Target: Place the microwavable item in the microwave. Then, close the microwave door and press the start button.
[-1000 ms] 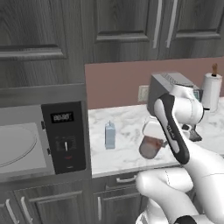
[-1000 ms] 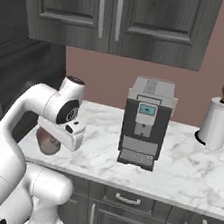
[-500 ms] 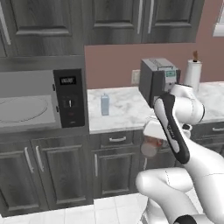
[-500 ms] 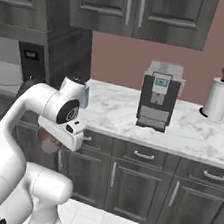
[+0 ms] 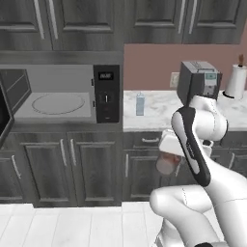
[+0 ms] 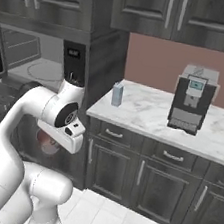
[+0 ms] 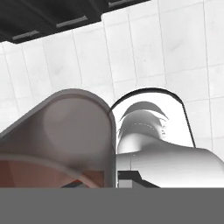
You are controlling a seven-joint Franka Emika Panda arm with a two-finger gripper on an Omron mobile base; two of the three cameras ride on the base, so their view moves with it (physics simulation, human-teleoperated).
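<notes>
Brownish-pink cup (image 5: 165, 164) hangs in our claw (image 5: 169, 155), clenched on it, low before the cabinets, at 4 o'clock from the open microwave (image 5: 58, 96); its door (image 5: 4, 113) stands ajar.

You won't find any text here that you can actually read. The microwave (image 5: 58, 99) has a small digital display (image 5: 105, 75) at the top of its black control panel (image 5: 106, 94), and you can see pale marks on it, but they are too small and blurred to make out as digits. The buttons below it are only faint specks. The coffee machine (image 6: 192, 98) on the counter (image 6: 149, 114) carries a small light blue screen (image 6: 195, 85), with nothing legible on it. The light blue carton (image 6: 117, 94) shows no label you can read either.
</notes>
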